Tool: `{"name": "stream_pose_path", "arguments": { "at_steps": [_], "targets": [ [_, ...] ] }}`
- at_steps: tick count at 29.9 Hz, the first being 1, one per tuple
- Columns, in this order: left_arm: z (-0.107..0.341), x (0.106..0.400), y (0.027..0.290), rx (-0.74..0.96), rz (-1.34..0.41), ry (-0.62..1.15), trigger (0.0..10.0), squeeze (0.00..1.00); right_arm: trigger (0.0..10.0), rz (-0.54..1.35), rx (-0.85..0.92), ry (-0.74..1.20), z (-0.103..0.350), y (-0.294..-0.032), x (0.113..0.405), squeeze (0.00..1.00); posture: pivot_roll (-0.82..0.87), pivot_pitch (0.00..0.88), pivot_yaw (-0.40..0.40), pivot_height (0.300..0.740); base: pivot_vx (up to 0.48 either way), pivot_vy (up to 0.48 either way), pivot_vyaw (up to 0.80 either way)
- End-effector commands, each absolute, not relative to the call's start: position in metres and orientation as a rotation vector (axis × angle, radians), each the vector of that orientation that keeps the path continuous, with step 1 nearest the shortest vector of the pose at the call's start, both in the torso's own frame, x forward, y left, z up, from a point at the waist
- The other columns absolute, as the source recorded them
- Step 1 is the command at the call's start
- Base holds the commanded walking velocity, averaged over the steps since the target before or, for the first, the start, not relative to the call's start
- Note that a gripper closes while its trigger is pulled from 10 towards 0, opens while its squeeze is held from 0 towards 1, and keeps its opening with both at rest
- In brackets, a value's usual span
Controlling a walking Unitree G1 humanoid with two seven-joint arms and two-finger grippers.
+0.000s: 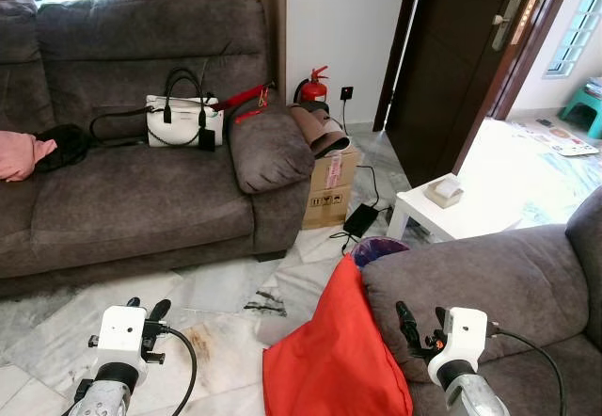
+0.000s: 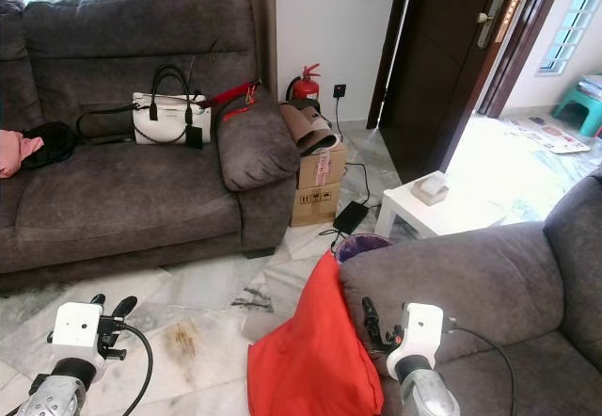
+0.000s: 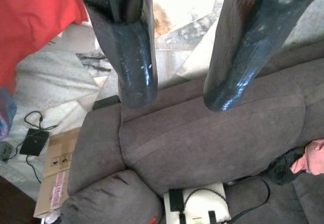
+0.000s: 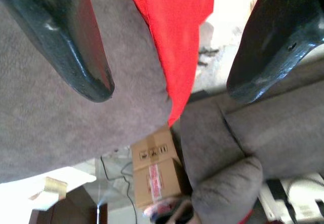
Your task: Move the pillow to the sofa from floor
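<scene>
No word, brand or number can be read. The only markings stand on the cardboard box (image 1: 331,190) just beside the arm of the long grey sofa (image 1: 141,200): a row of small black handling symbols printed on its side, and a strip of pale tape with red print running over it, too small and blurred to make out. The left and right wrist views catch the same symbols and red-printed tape, equally illegible.
</scene>
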State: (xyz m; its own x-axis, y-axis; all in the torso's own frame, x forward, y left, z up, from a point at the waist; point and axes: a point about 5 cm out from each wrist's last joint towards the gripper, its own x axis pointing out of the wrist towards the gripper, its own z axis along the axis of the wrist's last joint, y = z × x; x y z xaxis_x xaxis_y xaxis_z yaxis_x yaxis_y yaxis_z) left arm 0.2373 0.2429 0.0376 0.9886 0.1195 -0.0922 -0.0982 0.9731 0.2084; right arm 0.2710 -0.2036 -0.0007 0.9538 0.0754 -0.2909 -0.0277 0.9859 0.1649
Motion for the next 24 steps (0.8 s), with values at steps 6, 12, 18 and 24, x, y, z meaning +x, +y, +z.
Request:
{"name": "stream_pose_path", "arguments": {
  "at_steps": [6, 12, 18, 24],
  "targets": [
    [0.0364, 0.2369, 0.2421, 0.184, 0.119, 0.115, 10.0, 0.00, 10.0, 0.055, 0.155, 0.300, 0.0012, -0.2040, 0.2737, 0.00, 0.09, 0.000, -0.032, 0.656, 0.000, 0.000, 0.00],
    [0.0363, 0.2368, 0.2423, 0.185, 0.122, 0.116, 10.0, 0.00, 10.0, 0.049, 0.155, 0.293, 0.0015, -0.2046, 0.2732, 0.00, 0.09, 0.000, -0.032, 0.656, 0.000, 0.000, 0.00],
    [0.0361, 0.2366, 0.2423, 0.185, 0.123, 0.117, 10.0, 0.00, 10.0, 0.053, 0.153, 0.297, 0.0011, -0.2047, 0.2728, 0.00, 0.09, 0.000, -0.034, 0.656, 0.000, 0.000, 0.00],
    [0.0350, 0.2356, 0.2421, 0.183, 0.124, 0.121, 10.0, 0.00, 10.0, 0.058, 0.151, 0.300, 0.0007, -0.2045, 0.2726, 0.00, 0.09, 0.000, -0.036, 0.656, 0.000, 0.000, 0.00]
  ]
}}
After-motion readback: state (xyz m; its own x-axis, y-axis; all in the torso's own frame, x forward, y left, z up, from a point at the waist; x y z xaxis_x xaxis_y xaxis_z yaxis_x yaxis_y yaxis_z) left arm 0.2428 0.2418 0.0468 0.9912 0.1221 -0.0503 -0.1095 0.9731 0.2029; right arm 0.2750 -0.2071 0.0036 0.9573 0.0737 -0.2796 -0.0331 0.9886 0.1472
